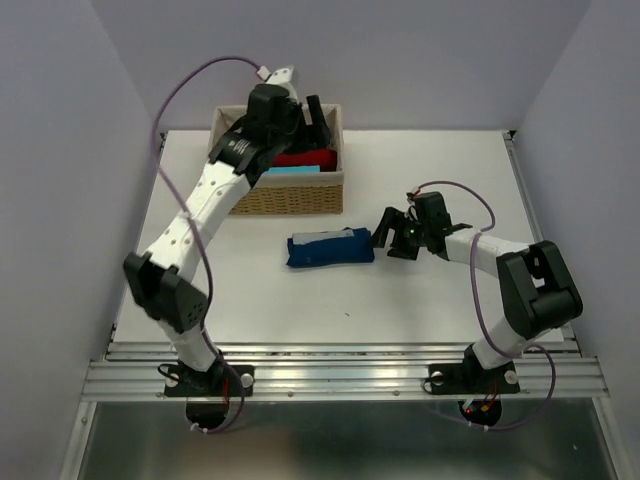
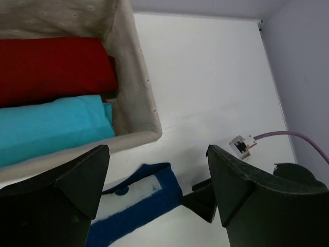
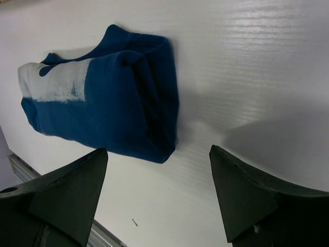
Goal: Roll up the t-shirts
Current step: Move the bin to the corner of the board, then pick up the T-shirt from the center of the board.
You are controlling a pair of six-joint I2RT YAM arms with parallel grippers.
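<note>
From above, the navy shirt [image 1: 330, 249] is seen lying rolled on the table [image 1: 440, 300], just near of the basket [image 1: 290, 197]. The red piece [image 1: 305, 158] and the light-blue piece [image 1: 295, 170] are packed side by side in the basket. The left gripper [image 1: 312, 122] is held over the basket. The right gripper [image 1: 385, 236] is set just right of the shirt's end, apart from it.

In the left wrist view, the left gripper [image 2: 157, 154] is shown with its jaws spread wide and nothing between them. The red piece [image 2: 51, 67] and the light-blue piece [image 2: 51, 126] are seen touching inside the basket wall [image 2: 136, 92].

In the right wrist view, the right gripper [image 3: 158, 154] is likewise wide open and empty. The shirt [image 3: 113, 108] faces it end-on and is not touched.

The rolling looks finished, so a pick-up is probably in hand. The roll would best be taken across its full thickness, with the loose outer edge trapped under one finger so that nothing unwinds. Care is needed that the shirt is not pushed leftward on approach.
</note>
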